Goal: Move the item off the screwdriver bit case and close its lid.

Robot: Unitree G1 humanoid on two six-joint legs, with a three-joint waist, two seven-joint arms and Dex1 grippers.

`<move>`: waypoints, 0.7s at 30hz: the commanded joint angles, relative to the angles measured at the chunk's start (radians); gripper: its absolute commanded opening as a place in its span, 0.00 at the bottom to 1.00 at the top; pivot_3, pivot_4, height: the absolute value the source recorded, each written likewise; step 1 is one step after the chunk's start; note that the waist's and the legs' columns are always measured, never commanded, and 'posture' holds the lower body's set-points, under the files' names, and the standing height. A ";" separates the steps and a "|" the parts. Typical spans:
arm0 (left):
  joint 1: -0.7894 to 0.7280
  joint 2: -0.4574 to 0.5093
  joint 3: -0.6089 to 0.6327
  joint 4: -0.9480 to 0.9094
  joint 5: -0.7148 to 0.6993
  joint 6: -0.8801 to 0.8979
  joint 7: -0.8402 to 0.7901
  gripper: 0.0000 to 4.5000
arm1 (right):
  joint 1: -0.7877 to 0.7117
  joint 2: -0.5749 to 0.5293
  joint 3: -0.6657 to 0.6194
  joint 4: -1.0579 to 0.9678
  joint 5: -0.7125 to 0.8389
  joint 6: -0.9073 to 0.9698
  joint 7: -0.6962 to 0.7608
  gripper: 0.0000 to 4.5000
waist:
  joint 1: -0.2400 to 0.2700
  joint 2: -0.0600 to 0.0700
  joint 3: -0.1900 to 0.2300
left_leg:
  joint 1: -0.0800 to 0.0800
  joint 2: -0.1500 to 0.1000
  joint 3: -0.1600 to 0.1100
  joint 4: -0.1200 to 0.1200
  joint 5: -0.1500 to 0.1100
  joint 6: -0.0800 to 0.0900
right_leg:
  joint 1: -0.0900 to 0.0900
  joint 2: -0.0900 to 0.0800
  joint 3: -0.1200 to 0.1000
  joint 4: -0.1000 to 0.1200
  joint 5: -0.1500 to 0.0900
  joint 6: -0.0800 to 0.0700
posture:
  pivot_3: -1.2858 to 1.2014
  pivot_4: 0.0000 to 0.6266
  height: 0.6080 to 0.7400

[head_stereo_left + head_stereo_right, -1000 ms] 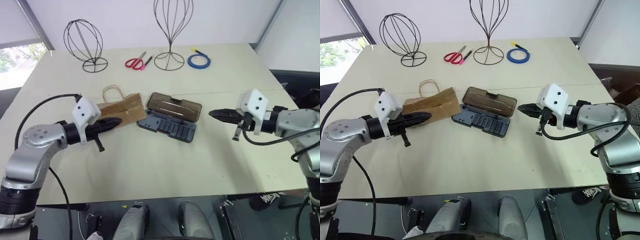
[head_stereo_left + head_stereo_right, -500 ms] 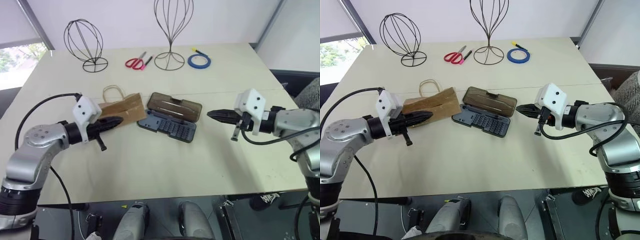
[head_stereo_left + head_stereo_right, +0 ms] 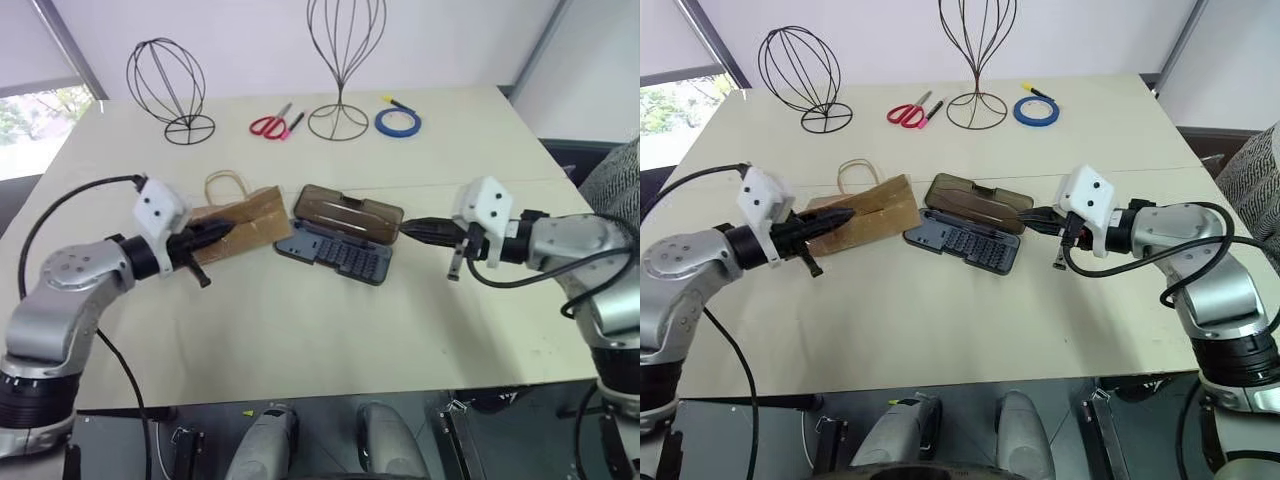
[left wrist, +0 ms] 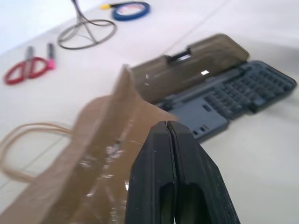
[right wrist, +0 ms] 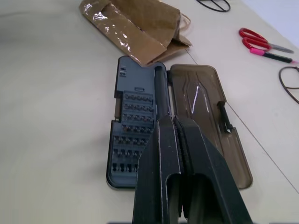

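No writing can be read on anything. The left hand [image 3: 222,231], fingers pressed together, points at the paper bag [image 3: 245,222] lying flat on the worktop [image 3: 320,320], just beside the open bit case [image 3: 340,250]. The case's long axis runs left to right, slightly slanted; its lid [image 3: 350,213] lies flat on the far side. The right hand [image 3: 408,231], pressed shut, hovers at the lid's right end.
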 commanded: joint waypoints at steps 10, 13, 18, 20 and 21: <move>-0.178 0.136 0.053 0.387 0.064 -0.136 -0.142 0.99 | -0.007 0.138 0.056 -0.067 -0.038 -0.027 -0.100 0.00 | 0.004 0.000 0.001 | -0.001 -0.001 -0.001 0.000 0.000 0.000 | -0.001 0.000 0.000 0.000 0.000 0.000 | 0.52 0.24 1.00; -0.296 0.126 -0.009 0.612 0.123 -0.213 -0.207 0.99 | 0.010 0.168 0.061 -0.111 -0.030 -0.003 -0.140 0.00 | 0.001 0.000 0.001 | -0.001 -0.001 -0.001 0.000 0.000 0.000 | -0.001 0.000 -0.001 0.001 0.000 0.000 | 0.52 0.24 1.00; -0.453 0.073 -0.113 0.916 0.232 -0.352 -0.281 0.99 | 0.050 0.193 0.078 -0.149 -0.053 0.003 -0.188 0.00 | -0.001 -0.001 0.001 | -0.001 -0.001 0.000 0.000 0.000 0.000 | -0.002 0.000 0.000 0.002 0.001 0.001 | 0.52 0.24 1.00; -0.507 0.046 -0.144 0.985 0.258 -0.391 -0.321 0.99 | 0.064 0.201 0.071 -0.189 -0.043 0.025 -0.212 0.00 | -0.003 -0.001 0.001 | -0.001 -0.001 0.001 0.000 0.000 0.000 | -0.003 0.000 0.000 0.002 0.001 0.001 | 0.52 0.24 1.00; -0.534 0.034 -0.151 1.011 0.262 -0.403 -0.339 0.99 | 0.072 0.203 0.064 -0.205 -0.038 0.035 -0.224 0.00 | -0.003 -0.001 0.001 | -0.001 -0.001 0.001 0.000 0.000 0.000 | -0.003 0.000 0.000 0.002 0.001 0.001 | 0.52 0.24 1.00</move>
